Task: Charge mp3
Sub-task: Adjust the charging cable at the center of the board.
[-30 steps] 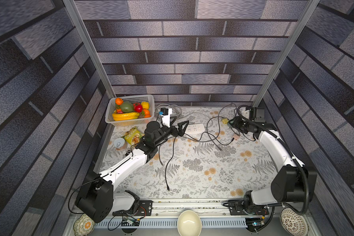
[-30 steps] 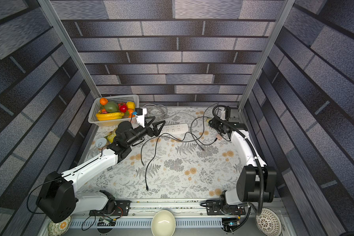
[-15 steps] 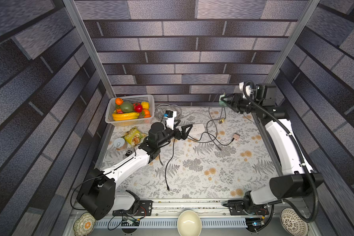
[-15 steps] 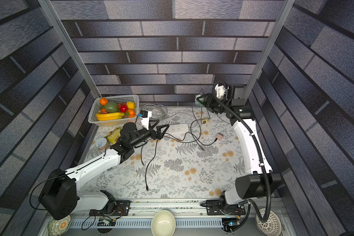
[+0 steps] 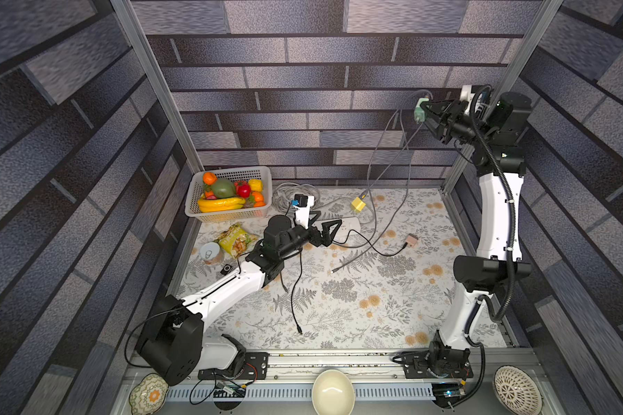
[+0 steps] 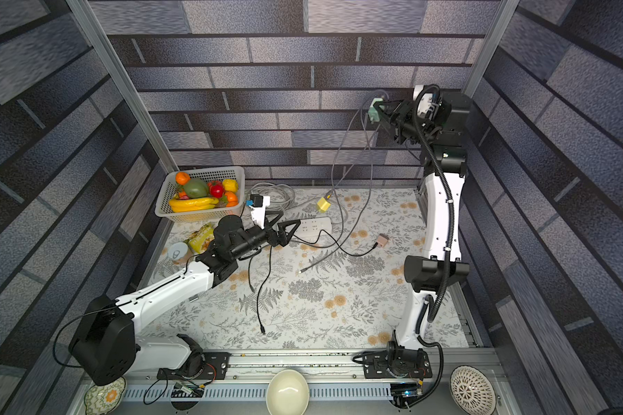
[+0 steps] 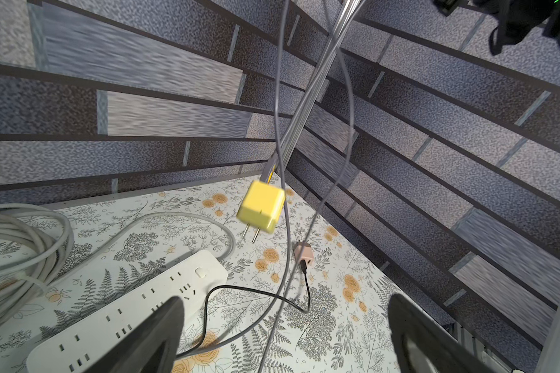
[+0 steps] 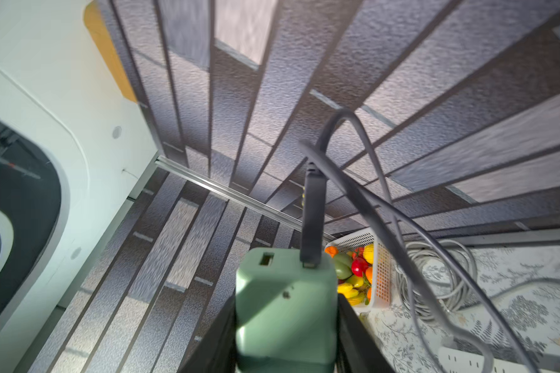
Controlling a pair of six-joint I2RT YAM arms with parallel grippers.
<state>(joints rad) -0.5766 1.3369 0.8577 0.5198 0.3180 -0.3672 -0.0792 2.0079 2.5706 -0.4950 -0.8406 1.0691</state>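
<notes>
My right gripper point(image 5: 425, 113) is raised high by the back right post, shut on a green charger point(image 5: 419, 111) point(image 8: 285, 306). A grey cable point(image 8: 312, 219) is plugged into the charger's top. Grey cables hang from it to the table, and a yellow charger point(image 5: 357, 204) point(image 7: 262, 206) dangles among them, prongs down. My left gripper point(image 5: 326, 228) point(image 7: 282, 306) is open and empty, held well above the table near the white power strip point(image 5: 346, 224) point(image 7: 126, 316). A pink charger point(image 5: 411, 240) with a black cable lies on the mat. A small black player, probably the mp3 point(image 5: 226, 268), lies beside my left arm.
A white basket point(image 5: 195, 194) of fruit stands at the back left, with a coiled grey cord point(image 5: 288, 194) beside it. A snack packet point(image 5: 235, 240) and a can point(image 5: 211, 251) lie near the left wall. A loose black cable point(image 5: 295, 294) crosses the mat's middle.
My right arm has risen from the table to high in the back right corner with the green charger, pulling the cables and the yellow charger up. My left arm shifted only slightly.
</notes>
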